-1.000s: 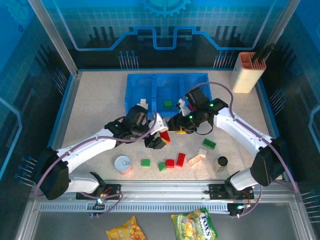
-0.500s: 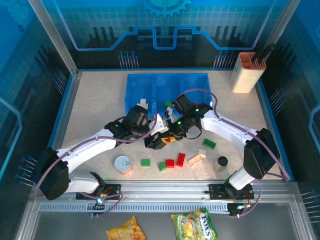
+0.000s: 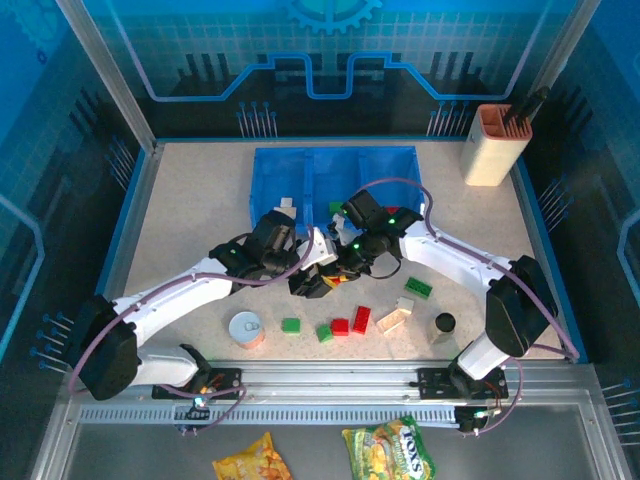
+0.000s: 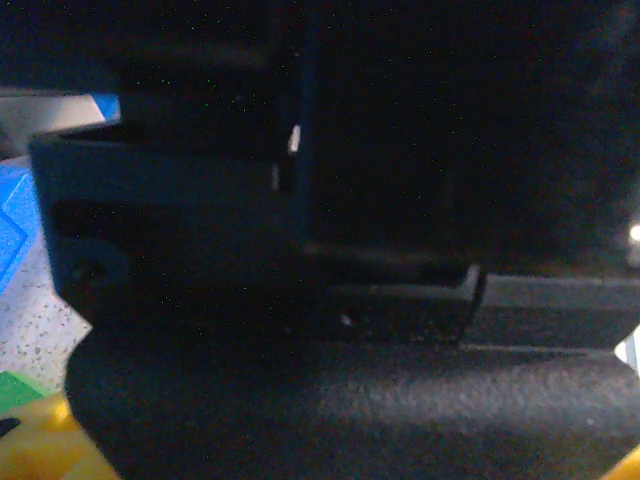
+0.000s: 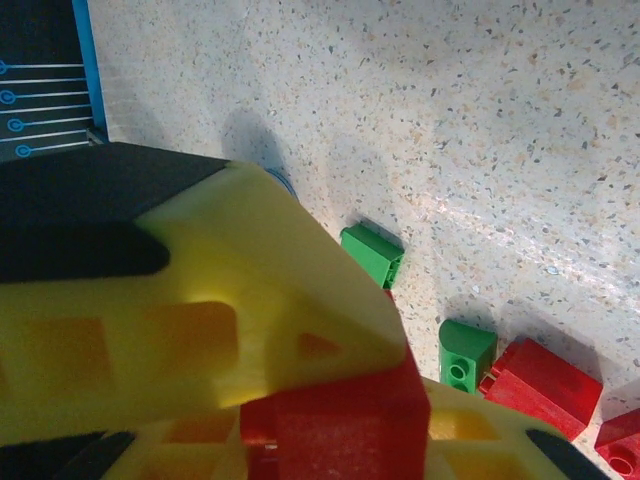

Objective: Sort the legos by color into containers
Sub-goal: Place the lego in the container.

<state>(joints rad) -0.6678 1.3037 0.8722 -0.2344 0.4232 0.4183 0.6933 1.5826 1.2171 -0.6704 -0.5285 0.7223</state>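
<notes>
Seen from above, the right gripper [image 3: 343, 272] has swung back from the bin [image 3: 275, 180] and now meets the left gripper [image 3: 318, 280] just in front of it. Other bricks [image 3: 361, 319] lie loose on the table [image 3: 200, 220] nearer the bases. The left wrist view is dark, so the left claw's state cannot be told. In the right wrist view, the right fingers [image 5: 250, 300] have just pinched a red brick [image 5: 345, 425]. This is likely a handover before the brick goes to the bin.
</notes>
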